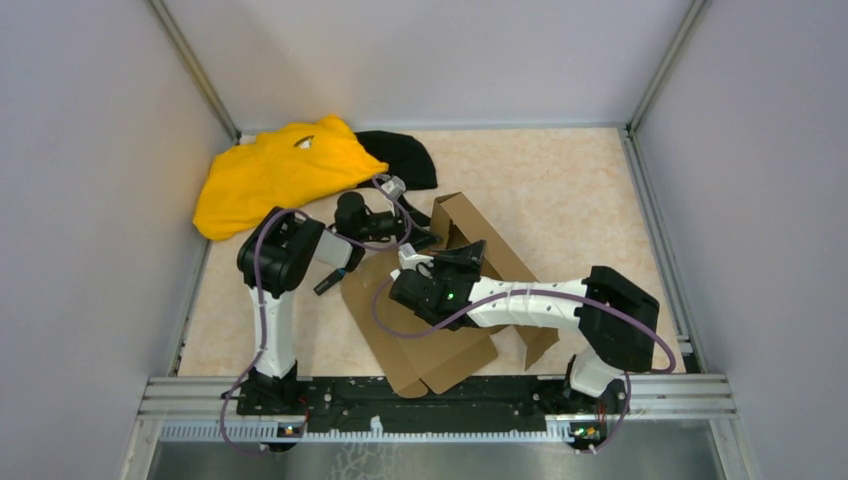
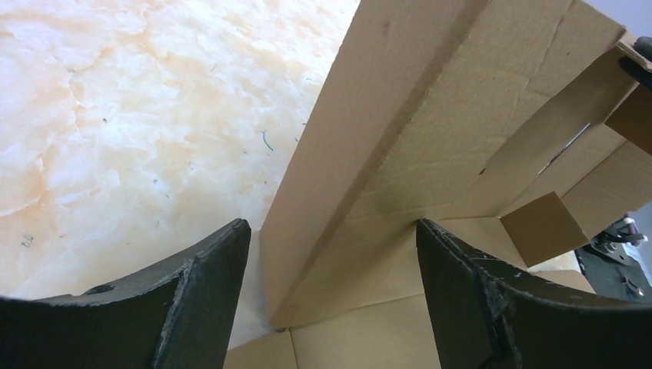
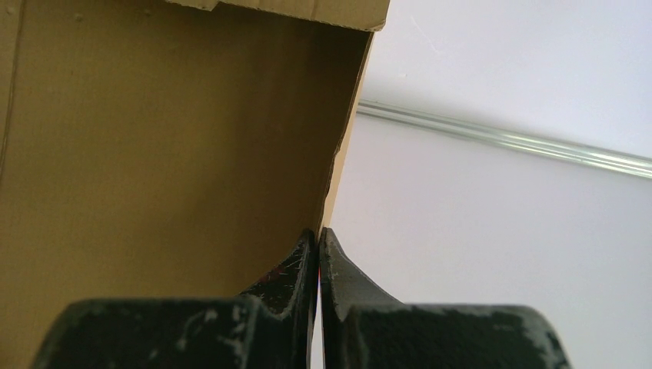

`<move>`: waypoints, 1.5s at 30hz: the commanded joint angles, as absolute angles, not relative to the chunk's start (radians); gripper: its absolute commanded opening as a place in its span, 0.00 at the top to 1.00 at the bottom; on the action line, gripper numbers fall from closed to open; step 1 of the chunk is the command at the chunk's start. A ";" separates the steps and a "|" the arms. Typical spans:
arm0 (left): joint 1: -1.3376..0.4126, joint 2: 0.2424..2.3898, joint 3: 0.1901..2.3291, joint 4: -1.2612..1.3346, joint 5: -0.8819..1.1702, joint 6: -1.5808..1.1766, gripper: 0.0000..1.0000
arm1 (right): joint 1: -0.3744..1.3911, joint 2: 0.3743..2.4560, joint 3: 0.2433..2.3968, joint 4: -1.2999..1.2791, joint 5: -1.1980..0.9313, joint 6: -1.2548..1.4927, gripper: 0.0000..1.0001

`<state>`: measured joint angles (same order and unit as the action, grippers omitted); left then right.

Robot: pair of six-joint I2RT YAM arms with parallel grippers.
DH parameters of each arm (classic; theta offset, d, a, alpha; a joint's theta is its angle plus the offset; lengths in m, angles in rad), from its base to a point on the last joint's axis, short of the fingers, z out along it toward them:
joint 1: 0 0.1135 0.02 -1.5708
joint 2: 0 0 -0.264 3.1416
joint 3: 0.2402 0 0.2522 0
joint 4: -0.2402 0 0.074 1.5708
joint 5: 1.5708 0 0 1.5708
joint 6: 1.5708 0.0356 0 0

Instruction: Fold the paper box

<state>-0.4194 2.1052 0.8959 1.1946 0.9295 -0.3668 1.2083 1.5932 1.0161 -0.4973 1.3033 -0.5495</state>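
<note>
The paper box (image 1: 445, 360) lies half-raised at the centre of the top view. My right hand (image 3: 317, 240) is clenched on a raised panel's edge. My left hand (image 2: 332, 231) is released, its fingers straddling an upright flap. The bench (image 1: 580, 190) stretches away to the upper right, and a yellow cloth (image 1: 280, 170) crowds the upper left.

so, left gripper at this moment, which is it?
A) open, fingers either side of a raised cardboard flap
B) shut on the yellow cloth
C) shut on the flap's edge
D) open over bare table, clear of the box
A: in the left wrist view, the left gripper has its fingers wide apart, and a raised flap of the paper box stands between them, unclamped.
</note>
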 commanded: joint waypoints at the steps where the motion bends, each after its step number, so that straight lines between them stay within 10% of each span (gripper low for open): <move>1: -0.425 2.075 0.925 1.202 0.878 -0.319 0.17 | 1.223 1.586 1.020 -0.474 1.196 -0.541 1.00; 19: -0.426 2.097 0.947 1.217 0.794 -0.331 0.45 | 1.224 1.587 1.000 -0.450 1.173 -0.545 1.00; 28: -0.434 2.130 0.954 1.293 0.776 -0.367 0.22 | 1.224 1.576 0.982 -0.439 1.161 -0.551 1.00; 45: -0.450 2.205 1.036 1.310 0.745 -0.408 0.32 | 1.224 1.582 0.966 -0.392 1.123 -0.570 1.00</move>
<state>-0.4446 2.1826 0.9916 1.2537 0.8219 -0.4095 1.2083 1.5887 0.9882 -0.4129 1.2896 -0.6025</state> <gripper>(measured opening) 0.716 0.007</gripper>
